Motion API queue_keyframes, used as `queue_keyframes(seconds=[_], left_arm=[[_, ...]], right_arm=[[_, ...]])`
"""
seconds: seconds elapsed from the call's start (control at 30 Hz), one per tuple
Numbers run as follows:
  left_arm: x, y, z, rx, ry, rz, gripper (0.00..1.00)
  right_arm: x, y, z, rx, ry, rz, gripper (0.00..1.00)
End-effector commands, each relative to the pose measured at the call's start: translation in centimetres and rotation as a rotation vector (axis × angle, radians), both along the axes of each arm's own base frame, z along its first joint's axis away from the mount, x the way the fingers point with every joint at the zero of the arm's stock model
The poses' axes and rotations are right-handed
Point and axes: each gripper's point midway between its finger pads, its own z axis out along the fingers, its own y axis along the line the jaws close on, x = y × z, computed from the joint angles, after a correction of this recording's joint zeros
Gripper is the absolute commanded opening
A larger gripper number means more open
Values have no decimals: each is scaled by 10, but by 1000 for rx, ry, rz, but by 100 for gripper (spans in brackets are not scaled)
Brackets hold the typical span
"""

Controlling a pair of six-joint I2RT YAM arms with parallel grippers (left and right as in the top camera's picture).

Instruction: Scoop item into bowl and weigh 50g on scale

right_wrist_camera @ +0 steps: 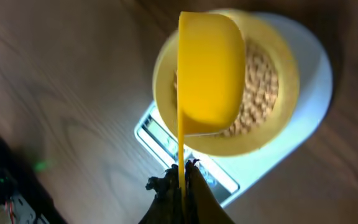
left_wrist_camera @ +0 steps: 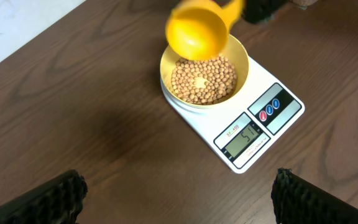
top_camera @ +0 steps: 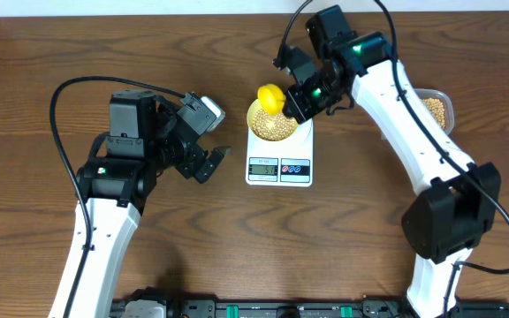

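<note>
**Beans piled in the bowl on the scale**

Small, round and matte tan, they lie in a low heap inside the smooth, round, pale-yellow dish. It sits on the far end of the flat white rounded rectangle, whose long axis runs away from the arms, grey display nearest them. A glossy yellow scoop hangs tipped over the rim, its thin handle pinched by the right gripper. The left gripper gapes wide and empty beside the scale.

The left arm is held up with fingers spread wide; the right arm reaches forward, fingers pinched shut.
</note>
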Motion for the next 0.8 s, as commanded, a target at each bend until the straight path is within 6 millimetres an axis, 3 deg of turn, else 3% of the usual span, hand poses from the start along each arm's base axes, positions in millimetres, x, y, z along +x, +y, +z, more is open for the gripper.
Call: queue_keyframes(seconds=[0.0,0.77], left_arm=[[-1,3,-3,-1,9,18,97],[-1,3,-3,-1,9,18,97]], right_arm=[[-3,-4,-21,-45,42,10,1],[2,-36,-38,-235,50,-105,1]])
